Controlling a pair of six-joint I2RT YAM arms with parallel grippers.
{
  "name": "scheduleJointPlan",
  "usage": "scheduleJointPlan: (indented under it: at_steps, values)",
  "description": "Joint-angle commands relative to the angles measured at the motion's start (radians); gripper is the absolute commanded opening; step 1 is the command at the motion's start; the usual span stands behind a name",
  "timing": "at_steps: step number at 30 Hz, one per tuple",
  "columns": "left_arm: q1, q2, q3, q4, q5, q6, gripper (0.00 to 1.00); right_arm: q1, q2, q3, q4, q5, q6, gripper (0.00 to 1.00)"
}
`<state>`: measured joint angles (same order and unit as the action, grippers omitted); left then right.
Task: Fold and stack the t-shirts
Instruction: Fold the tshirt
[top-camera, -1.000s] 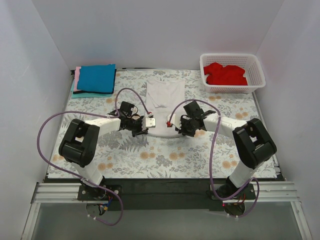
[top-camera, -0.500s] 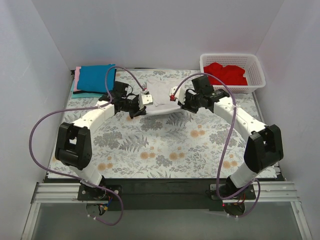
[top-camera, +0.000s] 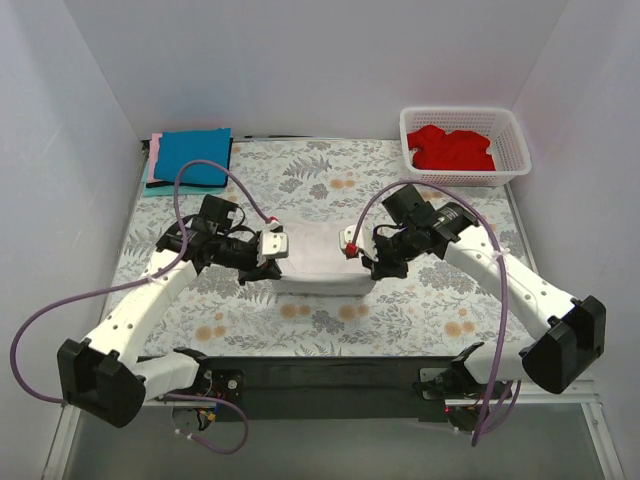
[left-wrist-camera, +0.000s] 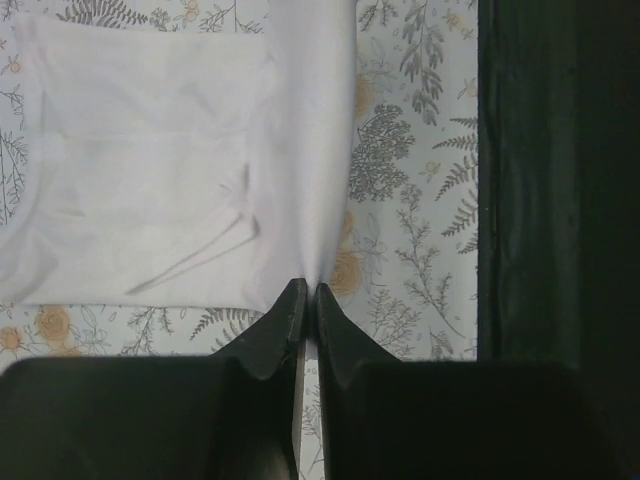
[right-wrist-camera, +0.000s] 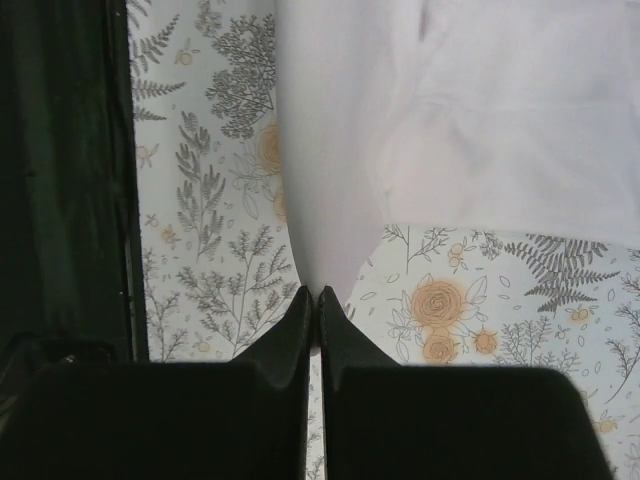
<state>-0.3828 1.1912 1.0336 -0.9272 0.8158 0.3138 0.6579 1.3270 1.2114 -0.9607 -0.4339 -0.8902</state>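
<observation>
A white t-shirt (top-camera: 318, 262) lies folded on the floral cloth in the middle of the table. My left gripper (top-camera: 283, 246) is shut on its left edge and my right gripper (top-camera: 346, 244) is shut on its right edge. In the left wrist view the gripper (left-wrist-camera: 308, 291) pinches a raised ridge of the white t-shirt (left-wrist-camera: 150, 170). The right wrist view shows the same: the gripper (right-wrist-camera: 317, 295) pinches the white t-shirt (right-wrist-camera: 480, 110). A folded blue t-shirt (top-camera: 194, 156) lies on a pink one (top-camera: 153, 168) at the far left. A red t-shirt (top-camera: 451, 148) sits in the basket.
The white lattice basket (top-camera: 512, 150) stands at the far right corner. White walls close in the table on three sides. The black rail (top-camera: 320, 368) runs along the near edge, seen also as a black rail (left-wrist-camera: 555, 200) beside the cloth and black rail (right-wrist-camera: 60, 170).
Both grippers, still shut on the white shirt, lifted it toward the far side, then drew it back toward the near edge. It now lies shorter and closer to the arms' bases.
</observation>
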Motion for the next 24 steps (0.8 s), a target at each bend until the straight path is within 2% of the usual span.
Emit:
scheduleJointPlan:
  at_steps: [1,4,10,15,18,24]
  values:
    - [0.005,-0.053,0.000,-0.093,0.033,-0.060,0.00,-0.003,0.014,0.101,-0.139,-0.065,0.023,0.01]
    - [0.009,-0.021,0.029,-0.030,-0.003,-0.117,0.00,-0.004,0.081,0.184,-0.151,-0.063,0.016,0.01]
    - [0.088,0.198,0.170,0.062,-0.017,-0.130,0.00,-0.058,0.253,0.276,-0.151,-0.060,-0.078,0.01]
    - [0.165,0.445,0.327,0.080,0.014,-0.130,0.00,-0.144,0.452,0.445,-0.147,-0.074,-0.160,0.01]
    - [0.183,0.575,0.368,0.172,-0.003,-0.160,0.00,-0.176,0.595,0.557,-0.145,-0.085,-0.191,0.01]
    - [0.199,0.786,0.439,0.244,-0.033,-0.211,0.01,-0.210,0.868,0.654,-0.112,-0.097,-0.170,0.01]
